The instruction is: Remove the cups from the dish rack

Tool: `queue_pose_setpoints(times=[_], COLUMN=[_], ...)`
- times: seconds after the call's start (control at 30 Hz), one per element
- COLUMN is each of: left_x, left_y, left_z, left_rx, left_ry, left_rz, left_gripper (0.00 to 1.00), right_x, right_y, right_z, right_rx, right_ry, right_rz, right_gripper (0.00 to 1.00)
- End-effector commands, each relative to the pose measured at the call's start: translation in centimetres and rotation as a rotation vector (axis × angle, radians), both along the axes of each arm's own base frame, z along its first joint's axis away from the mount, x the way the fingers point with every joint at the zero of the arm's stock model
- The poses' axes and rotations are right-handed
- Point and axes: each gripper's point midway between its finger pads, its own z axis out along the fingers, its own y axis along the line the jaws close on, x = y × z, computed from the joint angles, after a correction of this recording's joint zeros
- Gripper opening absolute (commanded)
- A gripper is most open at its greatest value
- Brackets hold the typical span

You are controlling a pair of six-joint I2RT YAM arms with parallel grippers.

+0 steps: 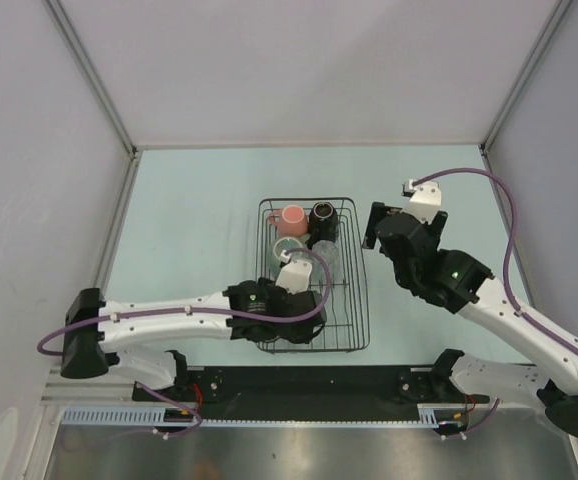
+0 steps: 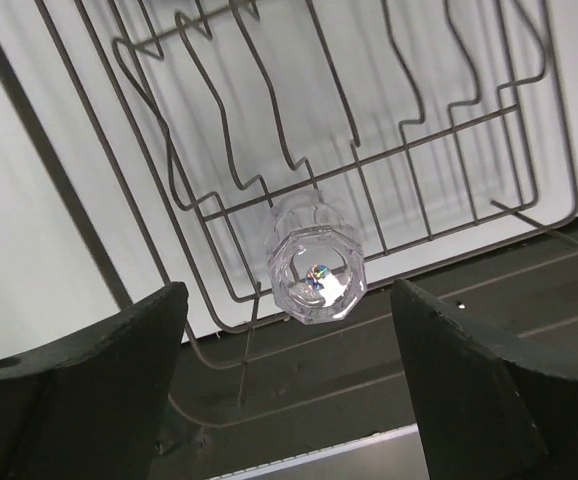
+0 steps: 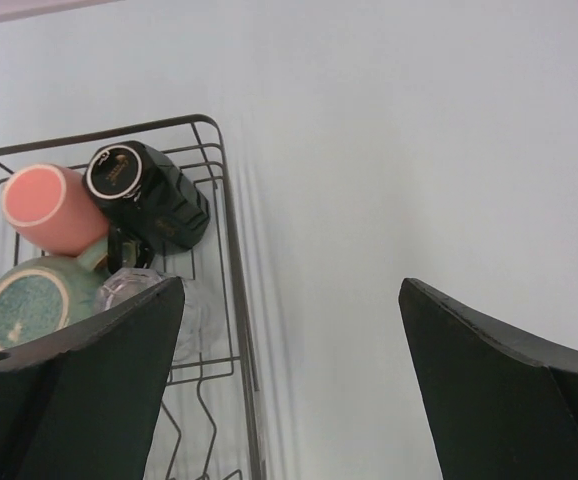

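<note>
The black wire dish rack [image 1: 354, 300] stands mid-table. At its far end are a pink mug [image 1: 292, 216], a black cup [image 1: 323, 217], a pale-green cup [image 1: 288, 247] and a clear tumbler [image 1: 328, 259]. My left gripper [image 1: 297, 328] is open over the rack's near end. In the left wrist view another clear tumbler [image 2: 316, 262] lies on the rack bars [image 2: 409, 150], ahead of and between my left gripper's [image 2: 289, 385] spread fingers, untouched. My right gripper [image 1: 380, 227] is open and empty above the table, right of the rack. The right wrist view shows the pink mug [image 3: 49, 208], black cup [image 3: 151, 195], green cup [image 3: 24, 300] and tumbler [image 3: 134, 288].
The rack's right rim [image 3: 234, 270] runs just left of my right gripper [image 3: 289, 385]. Pale walls with metal frame posts [image 1: 109, 110] enclose the table. A black rail [image 1: 309, 385] and the arm bases run along the near edge.
</note>
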Motion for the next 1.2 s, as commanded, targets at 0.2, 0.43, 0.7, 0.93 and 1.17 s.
queue_pose_setpoints(times=[0.2,0.43,0.7,0.93,1.17], left_x=[-0.4,-0.7,-1.4,-1.7,-2.0], left_y=[-3.6,-4.1,-3.6,-3.0,-2.5], left_z=[-3.0,-4.1,-5.6,-6.4,-7.7], left_rx=[-0.026,-0.029,0.001,0.018,0.047], left_ry=[0.035,0.055,0.096,0.113,0.131], left_rz=[0.000,0.005,0.012,0.014,0.015], left_gripper=[0.86,0.84,0.82,0.77,0.73], right_x=[0.2,-0.1,-0.3,-0.3,-0.6], right_y=[-0.1,0.1,0.1,0.1,0.2], right_z=[-1.4,-1.7,-2.3,-2.7,-2.9], right_rx=[-0.003,0.005,0.007,0.009,0.019], right_ry=[0.034,0.047,0.056,0.066,0.069], right_rz=[0.033,0.053,0.055,0.051,0.050], right_gripper=[0.95,0.95,0.96,0.96,0.96])
